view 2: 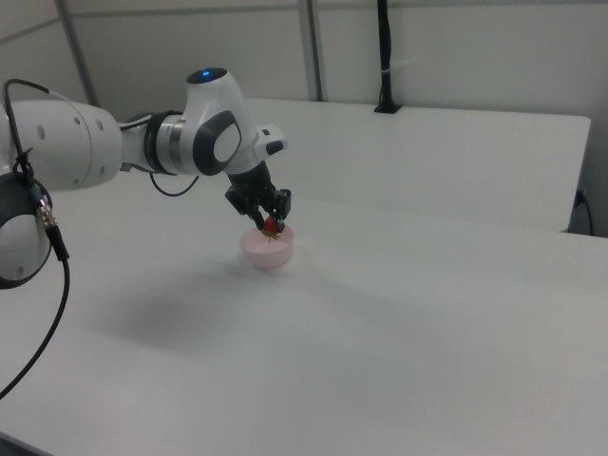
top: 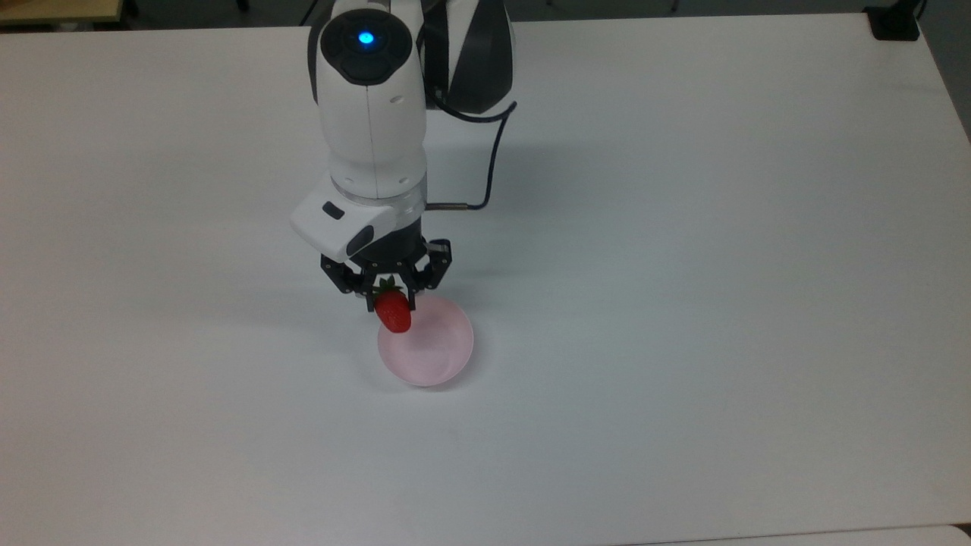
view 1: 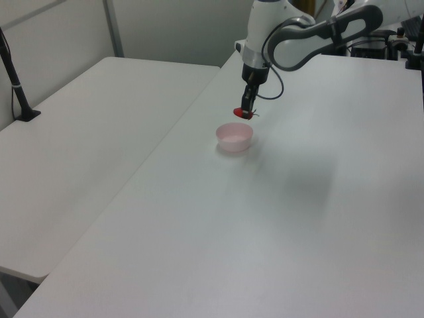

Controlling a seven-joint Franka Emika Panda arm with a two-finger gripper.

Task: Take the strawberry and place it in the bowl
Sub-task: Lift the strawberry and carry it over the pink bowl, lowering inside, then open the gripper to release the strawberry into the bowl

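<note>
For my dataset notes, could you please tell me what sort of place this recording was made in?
Probably a robotics lab: a robot arm works on a bare white table, a second white table adjoins it, and plain partition walls stand behind.

Open table (top: 683, 303) (bowl (top: 436, 353) aside)

The bowl (top: 426, 341) sits on the tabletop (top: 683, 265), a little toward the top view's left of the middle. The gripper (top: 388, 290) hangs above the bowl's edge on the side nearest the arm (top: 372, 121), and the strawberry (top: 393, 311) is clamped between its fingers, tip pointing away from the arm, clear of the bowl. In the left view the strawberry (view 1: 242, 112) is above the bowl (view 1: 234, 137), apart from it. In the right view a second table (view 2: 456, 152) stands behind the tabletop.
</note>
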